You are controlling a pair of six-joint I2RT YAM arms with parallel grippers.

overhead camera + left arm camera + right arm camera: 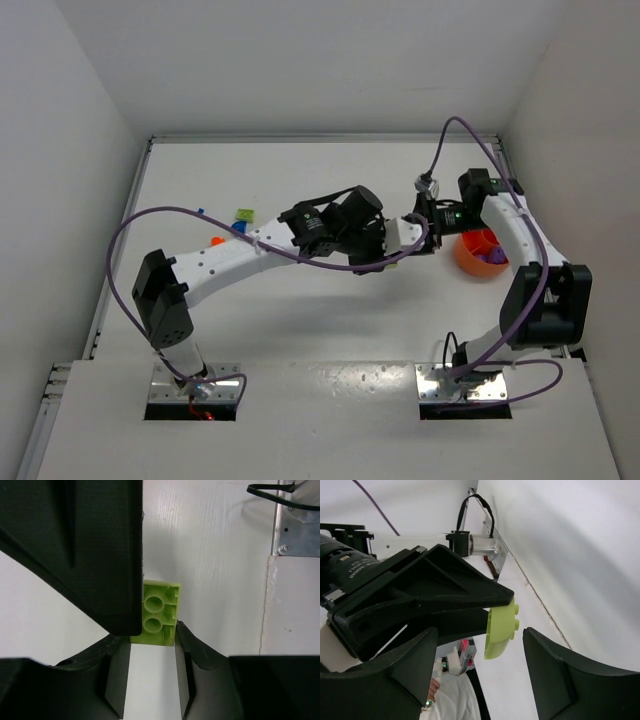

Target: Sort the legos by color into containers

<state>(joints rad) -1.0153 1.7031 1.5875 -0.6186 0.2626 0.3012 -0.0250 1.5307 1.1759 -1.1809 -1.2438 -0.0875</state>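
From above, the left arm [230, 258] is reaching across the white table [330, 330] and the right arm [515, 235] is bending back toward it. Their ends are meeting just left of the round orange tub [468, 268]. Purple bricks [488, 256] are lying in one of the tub's compartments. Only this view is showing the loose pieces far off on the left: a lime green brick [244, 214], a blue brick [200, 211] and an orange brick [216, 241]. White walls are closing the table in on three sides, and purple cables are looping over both arms. What is held between the arm ends is not showing clearly here.

The left wrist camera is showing it. The left gripper [153, 636] is pinching a lime green lego [157, 612] at its fingertips, jaws narrow, with the hollow underside and two round tubes facing the lens. A big black finger of the other arm is standing against the brick's left edge. A metal plate [296, 525] with screws is sitting at the upper right.

The right wrist camera is seeing the same lego edge-on, studs pointing right. The right gripper [480, 640] is standing wide around it, holding nothing, and its right-hand finger [560, 675] is apart from the brick. White print on a black cylinder at the left edge is too small to read.
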